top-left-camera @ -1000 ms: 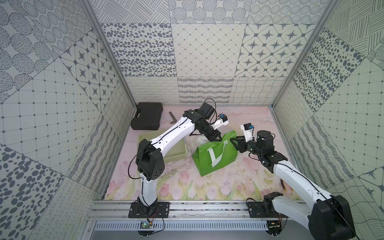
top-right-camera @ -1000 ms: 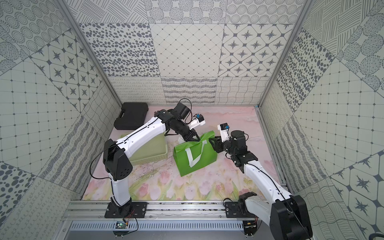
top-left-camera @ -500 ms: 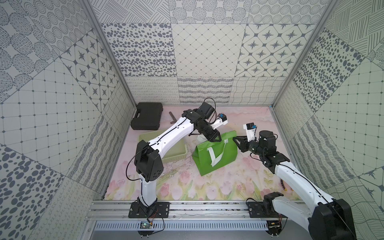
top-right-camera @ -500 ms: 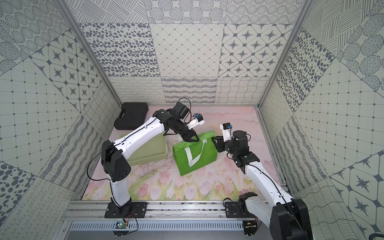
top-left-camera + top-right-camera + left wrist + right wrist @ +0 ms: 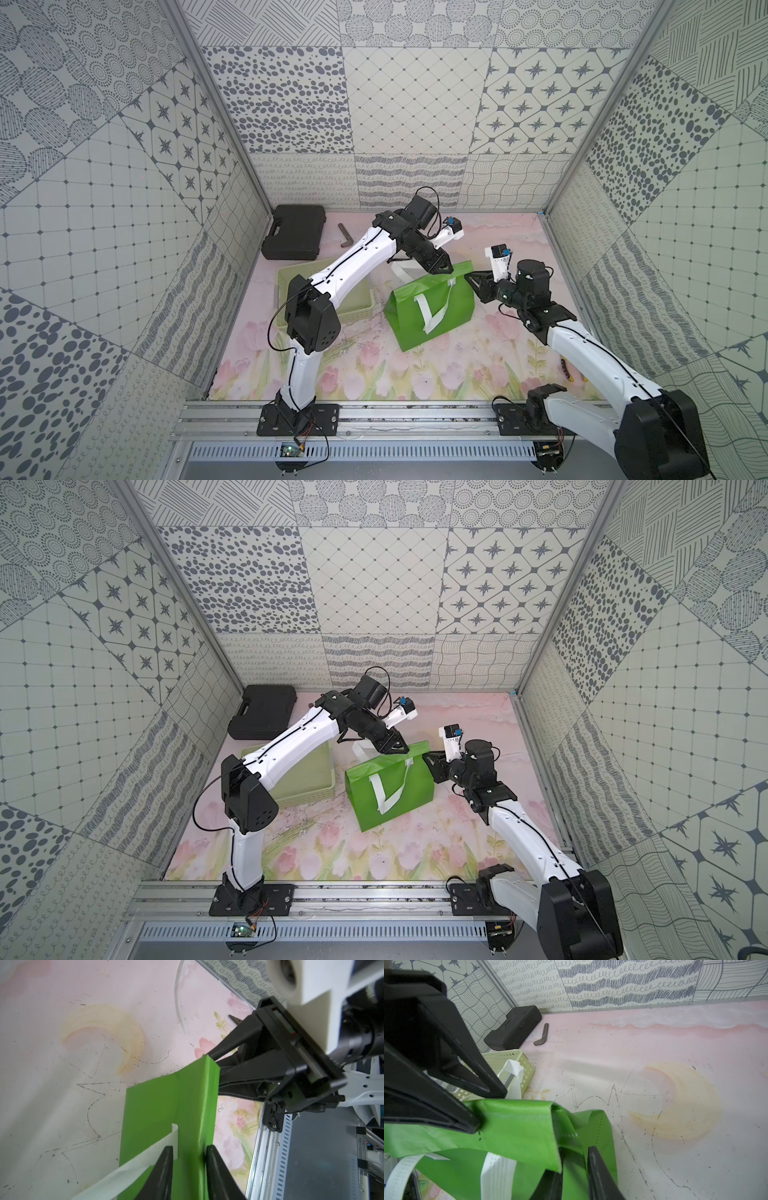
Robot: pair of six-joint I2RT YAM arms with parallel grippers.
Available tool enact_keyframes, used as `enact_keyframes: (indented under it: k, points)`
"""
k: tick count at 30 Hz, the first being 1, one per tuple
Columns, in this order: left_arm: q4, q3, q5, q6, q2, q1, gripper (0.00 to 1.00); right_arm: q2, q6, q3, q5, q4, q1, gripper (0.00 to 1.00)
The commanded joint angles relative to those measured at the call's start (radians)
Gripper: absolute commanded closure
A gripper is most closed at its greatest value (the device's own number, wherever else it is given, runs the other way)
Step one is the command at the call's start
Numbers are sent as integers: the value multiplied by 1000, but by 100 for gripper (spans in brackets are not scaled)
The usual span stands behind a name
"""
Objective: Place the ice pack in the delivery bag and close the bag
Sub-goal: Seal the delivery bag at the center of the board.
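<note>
I find no word, number or brand that I can read. Grey print on a whitish pouch (image 5: 453,1089) in the plastic basket (image 5: 517,1059) is too blurred.

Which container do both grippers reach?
The bright green delivery bag: left gripper and right gripper meet its top rim; the pale basket and black case sit apart.

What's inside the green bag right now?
Nothing inside shows. The delivery bag has its mouth flattened shut, left gripper and right gripper at the rim; any contents are hidden.
</note>
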Motion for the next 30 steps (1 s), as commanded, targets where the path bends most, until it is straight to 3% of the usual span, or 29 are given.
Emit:
enact_keyframes:
  k: [1,11,15,16,21,23,26,30]
  points:
    - [-42,80,73,-7,53,-3,72,16,3,22,-23,50,-2,75]
    - [-68,147,2,3,130,-46,72,24,6,35,-32,46,-1,75]
    - [-63,171,-43,-14,148,-61,91,13,8,32,-30,40,0,75]
    - [-58,173,-42,-16,147,-59,100,12,8,30,-29,37,0,76]
    - [-53,167,-48,-33,131,-60,99,-6,3,25,-20,19,0,75]
    - [-58,168,-61,-48,113,-60,62,-17,0,26,-18,8,0,74]
    - [-68,145,-78,-61,64,-57,52,-25,-6,24,-17,-2,0,74]
    - [-85,74,-97,-78,-31,-43,50,-12,-7,24,-23,4,1,74]
